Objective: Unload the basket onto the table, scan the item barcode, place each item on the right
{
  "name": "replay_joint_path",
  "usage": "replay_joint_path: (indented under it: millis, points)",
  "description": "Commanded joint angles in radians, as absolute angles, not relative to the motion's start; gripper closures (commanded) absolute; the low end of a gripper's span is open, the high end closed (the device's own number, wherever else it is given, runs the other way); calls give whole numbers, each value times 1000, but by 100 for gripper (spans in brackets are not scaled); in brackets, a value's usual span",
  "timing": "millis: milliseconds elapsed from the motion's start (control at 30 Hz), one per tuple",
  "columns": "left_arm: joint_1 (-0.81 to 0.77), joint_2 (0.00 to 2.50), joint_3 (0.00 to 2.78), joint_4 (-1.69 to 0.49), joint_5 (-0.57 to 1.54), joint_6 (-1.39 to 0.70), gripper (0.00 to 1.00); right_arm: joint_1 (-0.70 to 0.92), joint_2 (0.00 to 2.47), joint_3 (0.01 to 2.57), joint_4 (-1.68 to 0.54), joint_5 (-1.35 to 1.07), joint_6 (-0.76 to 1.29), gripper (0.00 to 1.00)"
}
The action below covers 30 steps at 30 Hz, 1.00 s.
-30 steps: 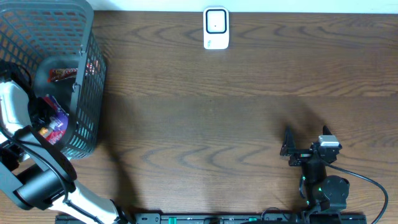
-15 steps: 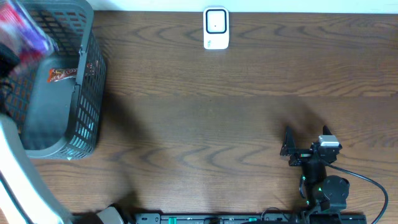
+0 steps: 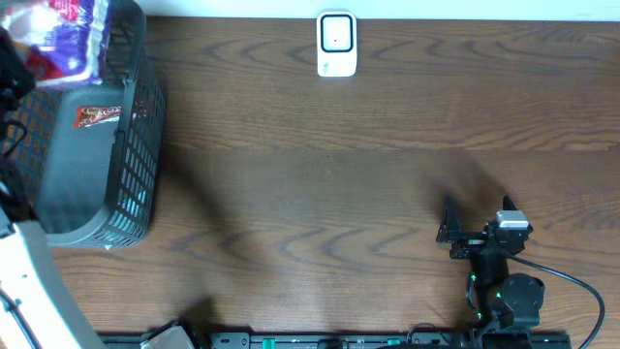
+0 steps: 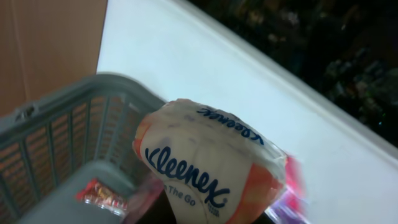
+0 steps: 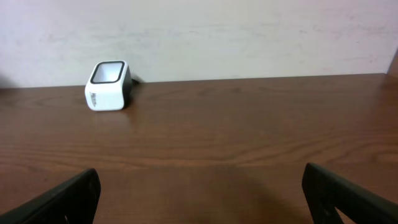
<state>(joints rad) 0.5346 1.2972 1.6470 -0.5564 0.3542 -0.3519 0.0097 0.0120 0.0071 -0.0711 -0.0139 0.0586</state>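
Since it is clamped in the left gripper (image 3: pixel 27 66), whose jaws are drawn nearly together on it, the soft, film-wrapped white, orange and purple Kleenex tissue pack (image 4: pixel 211 168) is held in the air at ten o'clock of the overhead view, above the far rim of the grey plastic lattice basket (image 3: pixel 136 145). The pack is judged to be light, squashy and slippery in its wrapper. A hold across its narrow sides is advised, so that the printed faces are left free. A red foil snack packet (image 3: pixel 97 116) is seen on the basket floor. No barcode can be made out on the face turned to the left wrist camera, and the gripping fingers are hidden beneath the pack. Overhead, the pack is blurred and cut off by the frame edge. At twelve o'clock the small white box-shaped barcode scanner (image 3: pixel 336 44) is stood on the brown wooden table (image 3: pixel 310 174), well apart from the pack. At five o'clock the right gripper (image 5: pixel 199 177) is seen with its jaws spread wide and nothing between them.
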Motion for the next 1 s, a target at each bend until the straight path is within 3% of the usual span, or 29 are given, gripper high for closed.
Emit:
replay_joint_path:
  millis: [0, 333, 633, 967]
  points:
    - [535, 1327, 1653, -562, 347, -353, 93, 14, 7, 6, -75, -9, 47, 1]
    - [535, 1504, 1653, -821, -152, -189, 93, 14, 7, 6, -75, -9, 47, 1]
    - [535, 1724, 1651, -969, -75, -139, 93, 14, 7, 6, -75, -9, 47, 1]
    - [535, 1743, 1652, -983, -41, -139, 92, 14, 7, 6, -75, -9, 47, 1]
